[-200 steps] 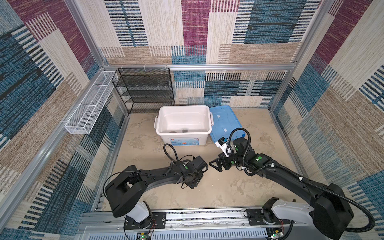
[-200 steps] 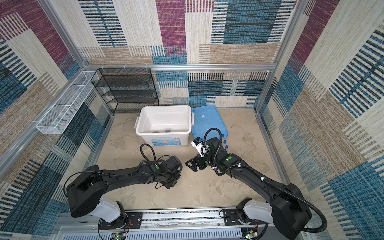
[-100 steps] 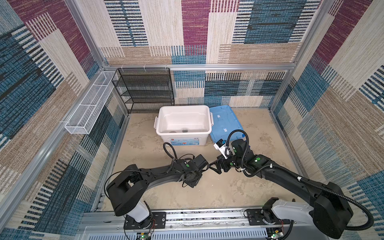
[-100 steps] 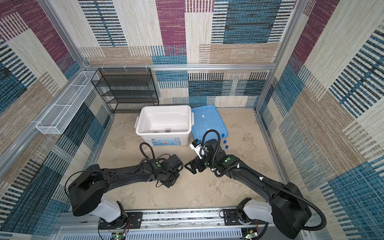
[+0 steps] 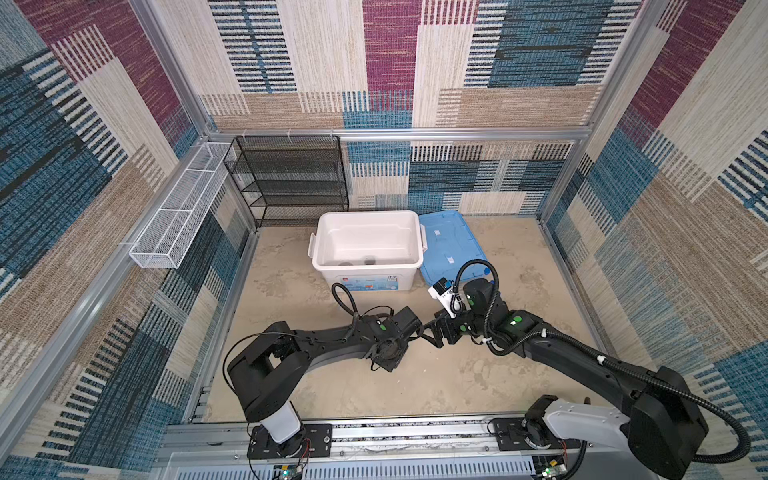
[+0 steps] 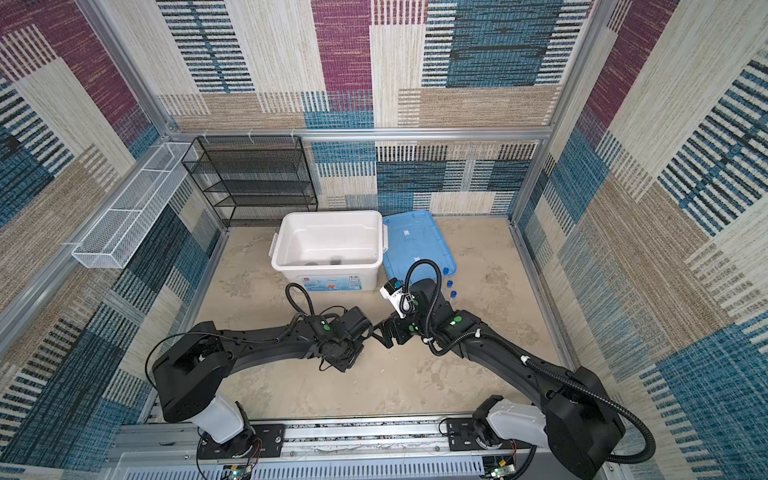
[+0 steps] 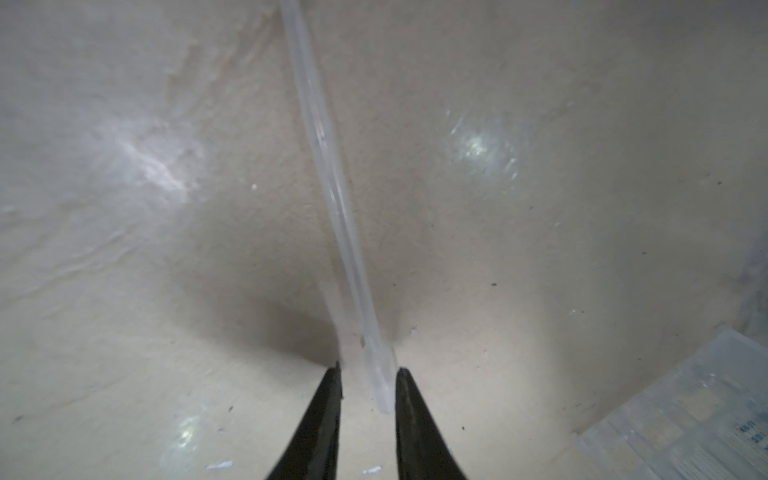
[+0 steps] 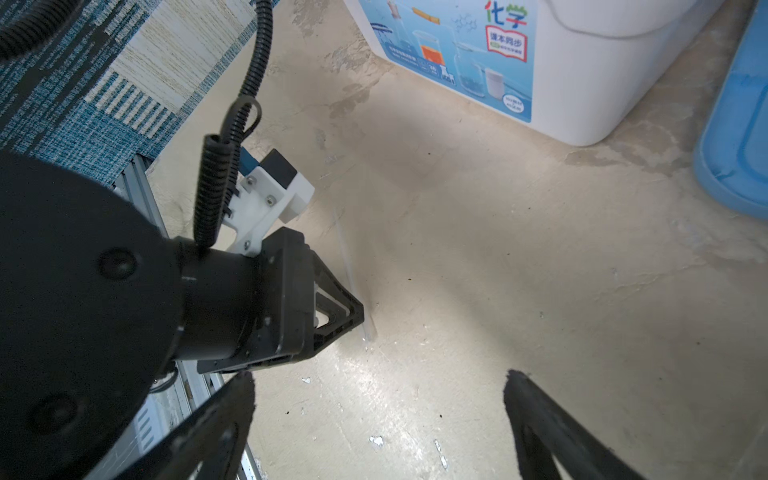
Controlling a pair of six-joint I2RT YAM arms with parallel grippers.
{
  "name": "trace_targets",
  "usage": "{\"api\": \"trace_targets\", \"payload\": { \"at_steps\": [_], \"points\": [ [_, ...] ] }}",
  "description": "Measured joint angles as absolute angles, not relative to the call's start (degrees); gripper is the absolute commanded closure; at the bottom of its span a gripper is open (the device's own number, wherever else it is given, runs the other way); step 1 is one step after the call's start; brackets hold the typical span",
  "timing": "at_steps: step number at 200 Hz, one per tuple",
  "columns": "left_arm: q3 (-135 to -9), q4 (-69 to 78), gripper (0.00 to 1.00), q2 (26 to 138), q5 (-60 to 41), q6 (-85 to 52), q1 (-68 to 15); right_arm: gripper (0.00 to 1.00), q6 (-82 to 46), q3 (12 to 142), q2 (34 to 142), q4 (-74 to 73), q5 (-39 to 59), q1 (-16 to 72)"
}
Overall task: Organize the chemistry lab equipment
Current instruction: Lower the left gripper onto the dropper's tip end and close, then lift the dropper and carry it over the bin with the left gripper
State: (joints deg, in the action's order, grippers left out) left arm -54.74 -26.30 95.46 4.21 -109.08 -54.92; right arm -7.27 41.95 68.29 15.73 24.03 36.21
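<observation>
The left gripper [image 7: 369,368] straddles 1 end of a clear dropper [image 7: 328,166] lying flat on the floor [image 5: 436,386]. The dropper touches 1 finger and a slit shows at the other, so I cannot tell whether it is clamped. The right gripper [image 8: 379,374] hovers almost tip to tip with it, jaws wide apart and holding nothing.

Bare floor opens toward the near rail [image 5: 374,432] and the right wall. Behind the grippers stands the open-topped white bin [image 5: 368,216], with 2 small round dishes [image 5: 370,260] by its near wall. Its blue lid [image 5: 446,237] lies flat just beside it. At the lid's near corner are 3 blue-capped tubes [image 6: 449,284], only their caps showing.

The floor is mottled beige. A black mesh shelf [image 5: 291,178] stands against the back wall, and a white wire basket [image 5: 183,208] hangs on the left wall.
</observation>
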Motion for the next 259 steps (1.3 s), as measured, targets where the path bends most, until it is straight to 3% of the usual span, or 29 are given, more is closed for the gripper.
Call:
{"api": "trace_targets", "payload": {
  "at_steps": [103, 188, 259],
  "points": [
    [-55.0, -26.1, 1.00, 97.1, 2.6, -108.7, -54.9, 0.05, -7.3, 42.0, 68.2, 15.7, 23.8, 36.4],
    [-47.4, -25.9, 1.00, 82.1, 6.4, -102.9, -54.9, 0.05, -7.2, 41.8, 65.9, 15.2, 25.8, 36.4],
    [-48.5, -34.8, 1.00, 61.0, 21.2, -91.6, -54.8, 0.02, -9.3, 45.3, 61.9, 7.9, 35.9, 36.5]
  ]
}}
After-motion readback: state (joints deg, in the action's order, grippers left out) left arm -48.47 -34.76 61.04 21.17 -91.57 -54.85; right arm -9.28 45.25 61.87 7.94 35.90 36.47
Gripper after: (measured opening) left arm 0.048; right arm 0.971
